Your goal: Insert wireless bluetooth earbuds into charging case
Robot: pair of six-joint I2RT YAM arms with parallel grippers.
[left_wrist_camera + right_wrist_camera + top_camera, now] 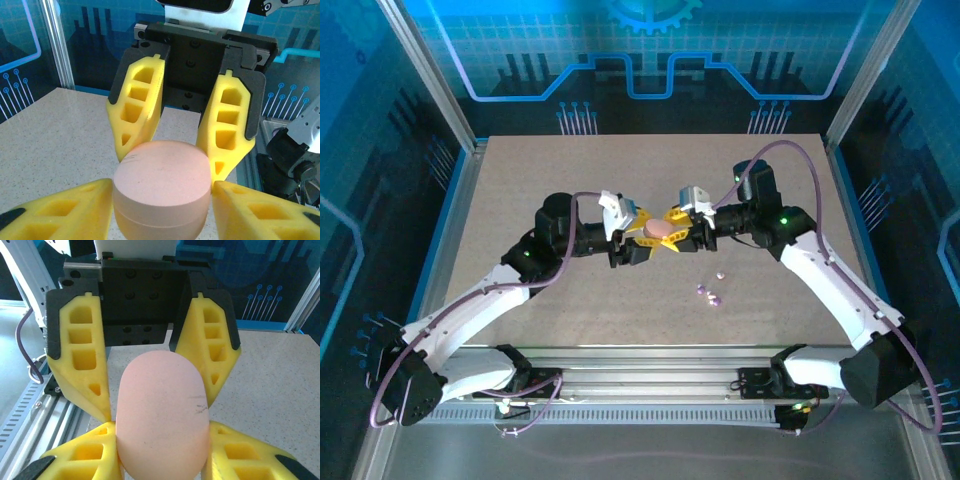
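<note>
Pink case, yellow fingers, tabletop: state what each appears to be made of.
Pink case: likely hard plastic, matte; smooth rounded shell, no glare, faint scuff marks, a thin seam.
Yellow fingers: probably moulded or printed plastic, matte; open lattice pockets, black backing.
Tabletop: speckled beige, stone-like laminate or composite; cannot tell which.

Beige speckled tabletop (570,170) mid-frame; blue circuit-print backdrop (650,60) w/ gear logo (652,10) at top centre; alu rails (650,362) along btm edge.

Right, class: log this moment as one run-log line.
left gripper: closing on pink case | right gripper: shut on pink case | pink case: closed | earbuds: loose on table
</note>
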